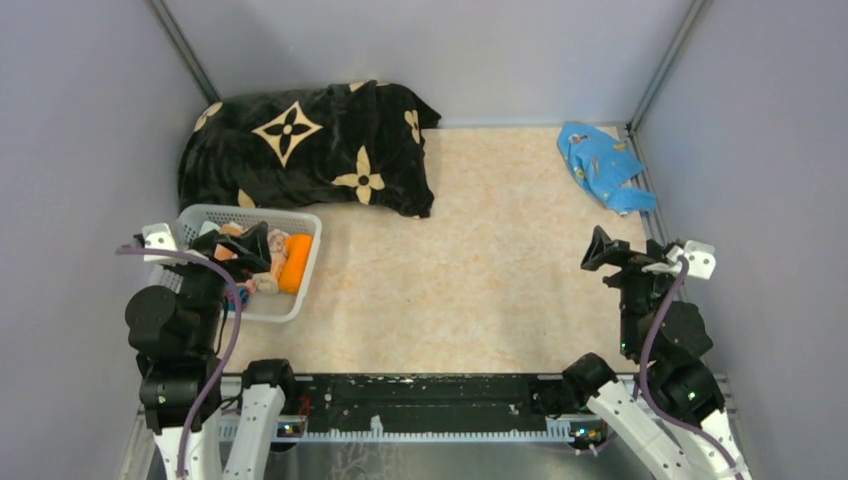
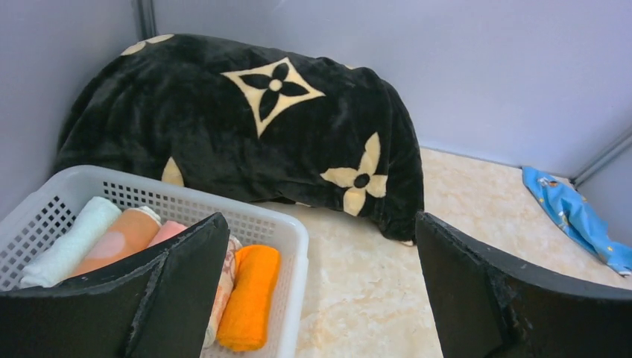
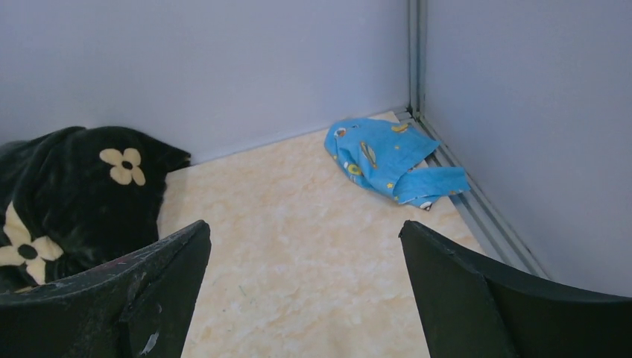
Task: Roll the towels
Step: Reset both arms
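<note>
A black plush blanket (image 1: 310, 150) with beige flowers is heaped far left. Just before it, a white basket (image 1: 272, 308) holds rolled towels (image 2: 123, 235), an orange roll (image 2: 250, 298) outermost. A crumpled blue printed towel (image 1: 603, 165) lies in the far right corner. The left gripper (image 2: 319, 218) over the basket and the right gripper (image 3: 304, 224) both gape wide, empty.

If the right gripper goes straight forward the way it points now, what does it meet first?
Most likely the far wall, passing above the blue cloth. Depth is hard to judge.
</note>
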You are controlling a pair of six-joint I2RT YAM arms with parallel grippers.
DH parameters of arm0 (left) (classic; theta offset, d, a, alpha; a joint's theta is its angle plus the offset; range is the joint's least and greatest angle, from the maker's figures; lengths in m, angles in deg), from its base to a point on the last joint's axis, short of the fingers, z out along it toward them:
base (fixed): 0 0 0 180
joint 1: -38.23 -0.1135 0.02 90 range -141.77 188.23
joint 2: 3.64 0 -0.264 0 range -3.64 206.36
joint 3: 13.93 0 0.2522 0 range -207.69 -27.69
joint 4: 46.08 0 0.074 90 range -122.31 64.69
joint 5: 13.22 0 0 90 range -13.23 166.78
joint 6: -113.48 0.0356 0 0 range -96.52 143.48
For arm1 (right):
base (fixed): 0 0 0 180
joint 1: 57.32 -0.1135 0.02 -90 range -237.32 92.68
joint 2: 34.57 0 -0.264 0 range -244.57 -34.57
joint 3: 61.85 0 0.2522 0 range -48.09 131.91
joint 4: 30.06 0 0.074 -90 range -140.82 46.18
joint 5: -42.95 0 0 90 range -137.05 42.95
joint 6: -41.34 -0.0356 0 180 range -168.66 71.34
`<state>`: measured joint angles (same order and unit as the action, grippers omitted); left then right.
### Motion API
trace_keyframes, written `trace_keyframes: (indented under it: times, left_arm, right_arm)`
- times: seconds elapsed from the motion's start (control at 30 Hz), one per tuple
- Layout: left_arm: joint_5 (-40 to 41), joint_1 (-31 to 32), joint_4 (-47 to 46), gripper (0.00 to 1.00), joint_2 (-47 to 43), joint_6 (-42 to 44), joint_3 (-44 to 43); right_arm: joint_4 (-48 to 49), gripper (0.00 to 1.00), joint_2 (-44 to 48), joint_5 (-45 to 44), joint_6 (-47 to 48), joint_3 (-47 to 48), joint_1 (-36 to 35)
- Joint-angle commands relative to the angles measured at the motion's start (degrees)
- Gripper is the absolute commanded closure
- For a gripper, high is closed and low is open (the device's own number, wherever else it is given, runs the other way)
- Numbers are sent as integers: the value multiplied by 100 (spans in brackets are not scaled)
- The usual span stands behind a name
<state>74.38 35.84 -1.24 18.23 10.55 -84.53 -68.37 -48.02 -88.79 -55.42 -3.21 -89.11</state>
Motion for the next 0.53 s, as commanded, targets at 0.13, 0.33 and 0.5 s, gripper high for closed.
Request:
trace_keyframes:
  times: [0.13, 0.33, 0.5]
  left_arm:
    - [417, 20, -116, 0, 43, -109, 285]
    - [377, 21, -266, 0, 136, -45, 296]
    - [537, 20, -261, 0, 77, -81, 384]
  right_arm:
    - [658, 1, 531, -254, 443, -661, 32]
    - [756, 1, 569, -273, 453, -817, 31]
    - [791, 1, 638, -332, 509, -896, 32]
